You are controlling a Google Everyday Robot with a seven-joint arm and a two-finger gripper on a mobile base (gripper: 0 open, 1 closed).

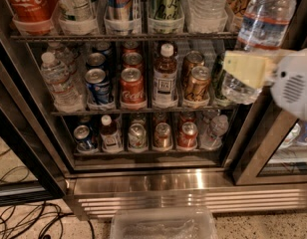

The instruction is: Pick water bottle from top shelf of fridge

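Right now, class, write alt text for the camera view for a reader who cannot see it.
The gripper clasps the clear water bottle at the right, tilted, in front of the fridge and off its top shelf. Cans and smaller bottles fill the racks below.

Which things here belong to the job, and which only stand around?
Job: water bottle, gripped by the end effector at the right; top shelf; fridge.
Standing around: cans, tea bottle, small clear bottle, floor tub, cables.

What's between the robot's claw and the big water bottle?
Nothing: in the camera view the gripper, at right, grips the water bottle directly.
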